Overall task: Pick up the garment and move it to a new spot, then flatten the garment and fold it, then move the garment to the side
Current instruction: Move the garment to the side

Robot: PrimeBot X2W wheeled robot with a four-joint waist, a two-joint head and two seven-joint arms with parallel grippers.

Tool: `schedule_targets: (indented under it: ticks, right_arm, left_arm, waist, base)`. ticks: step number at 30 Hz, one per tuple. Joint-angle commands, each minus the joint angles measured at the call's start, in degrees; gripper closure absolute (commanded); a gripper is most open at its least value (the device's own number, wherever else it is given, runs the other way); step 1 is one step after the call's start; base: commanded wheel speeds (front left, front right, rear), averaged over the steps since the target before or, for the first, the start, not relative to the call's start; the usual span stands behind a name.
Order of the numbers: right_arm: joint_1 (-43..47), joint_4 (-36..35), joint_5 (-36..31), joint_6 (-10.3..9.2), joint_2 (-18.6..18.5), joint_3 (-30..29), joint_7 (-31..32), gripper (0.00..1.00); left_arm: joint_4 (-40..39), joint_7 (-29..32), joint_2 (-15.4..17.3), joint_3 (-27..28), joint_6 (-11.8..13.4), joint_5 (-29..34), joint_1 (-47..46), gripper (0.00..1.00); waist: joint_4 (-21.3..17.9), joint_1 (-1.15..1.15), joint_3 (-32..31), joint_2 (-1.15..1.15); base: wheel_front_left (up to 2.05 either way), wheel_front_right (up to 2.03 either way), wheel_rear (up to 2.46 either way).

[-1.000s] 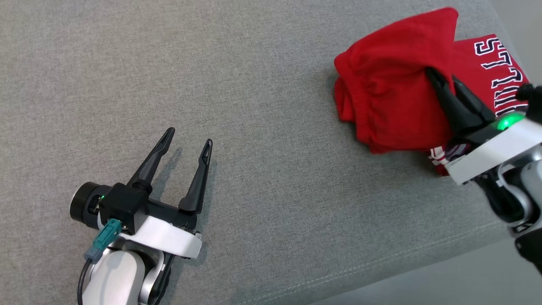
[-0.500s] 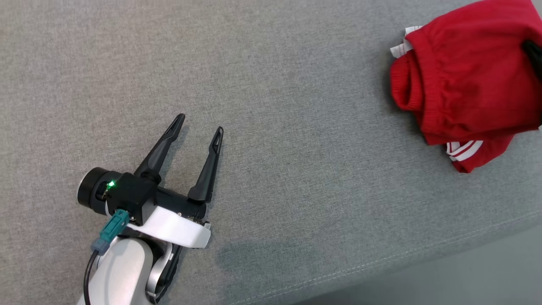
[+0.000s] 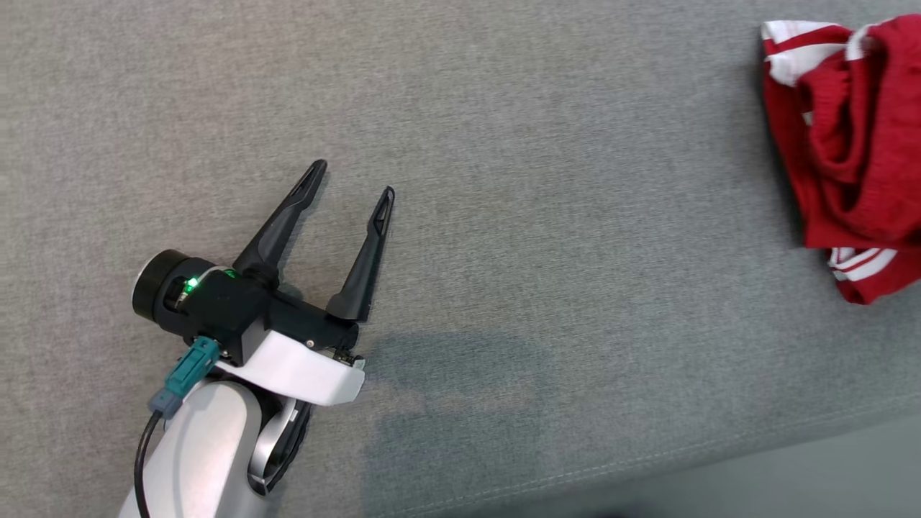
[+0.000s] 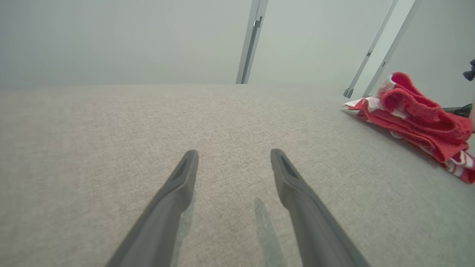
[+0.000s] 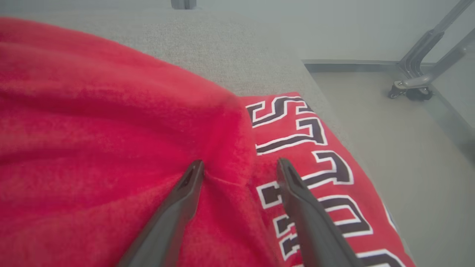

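The garment [image 3: 856, 158] is red with white stripes and black-and-white lettering. It lies bunched on the grey cloth surface at the right edge of the head view. In the right wrist view my right gripper [image 5: 240, 163] stands open right over the garment [image 5: 92, 129], and a raised fold of red cloth lies between its spread fingers. My left gripper [image 3: 352, 180] is open and holds nothing. It hovers low over bare cloth at the lower left, far from the garment. The left wrist view has the left gripper [image 4: 233, 152] with the garment [image 4: 415, 118] to its right.
The grey upholstered surface [image 3: 504, 144] spreads wide between my left gripper and the garment. Its stitched front edge [image 3: 719, 460] runs along the lower right, with floor beyond. Metal frame legs [image 4: 252, 40] and a caster [image 5: 408, 89] stand past the far side.
The head camera has swung, so the garment now sits at the picture's right edge. My right gripper, shut on the red cloth a second ago, now has its fingers apart. The garment lies slumped.
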Motion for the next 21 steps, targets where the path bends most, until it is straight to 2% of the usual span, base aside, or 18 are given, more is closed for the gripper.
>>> schedule_targets:
  ticks: [1, 4, 9, 13, 16, 20, 21]
  right_arm:
    - [0.39, 3.26, -2.08, 0.14, -1.26, -0.01, -2.44, 0.00]
    - [-0.19, 7.41, -3.67, 0.14, 1.77, -0.54, -4.53, 0.00]
    - [0.59, 6.70, -3.61, 0.14, 4.21, -2.85, -5.43, 0.00]
    - [4.15, -1.39, -7.56, 0.14, 3.18, -9.64, -5.48, 0.00]
    - [9.36, -8.66, -12.15, 0.14, 3.13, -16.88, -5.49, 0.00]
    - [17.93, -19.90, -19.34, 0.14, 6.26, -25.55, -5.50, 0.00]
    - [22.15, -26.12, -23.10, 0.14, 9.28, -29.41, -5.50, 0.00]
  left_arm:
    - [-1.08, -0.27, 1.21, 1.91, 0.18, 0.41, -1.04, 0.00]
    - [-1.14, -0.60, 1.64, 2.51, 0.62, 0.18, -0.54, 0.00]
    - [-1.35, -0.62, 2.45, 3.16, 1.01, -0.14, 0.57, 0.00]
    - [-1.39, -0.42, 3.31, 3.51, 1.20, -0.46, 2.07, 0.00]
    - [-1.28, -0.35, 3.74, 3.81, 1.27, -1.06, 3.42, 0.00]
    - [-1.22, -0.03, 3.94, 4.08, 1.71, -1.89, 5.63, 0.00]
    - [-1.44, 0.05, 3.91, 4.21, 1.97, -2.35, 6.70, 0.00]
  waist:
    - [0.93, 0.00, 0.55, 0.00]
    - [0.98, 0.00, 0.04, 0.00]
    - [0.03, 0.00, -1.87, 0.00]
    - [-1.71, 0.00, -5.09, 0.00]
    - [-2.94, 0.00, -8.44, 0.00]
    - [-3.98, 0.00, -13.20, 0.00]
    - [-3.66, 0.00, -15.18, 0.00]
  base:
    - [0.00, 0.00, 0.00]
    - [0.00, 0.00, 0.00]
    - [0.00, 0.00, 0.00]
    - [0.00, 0.00, 0.00]
    - [0.00, 0.00, 0.00]
    - [0.00, 0.00, 0.00]
    - [0.00, 0.00, 0.00]
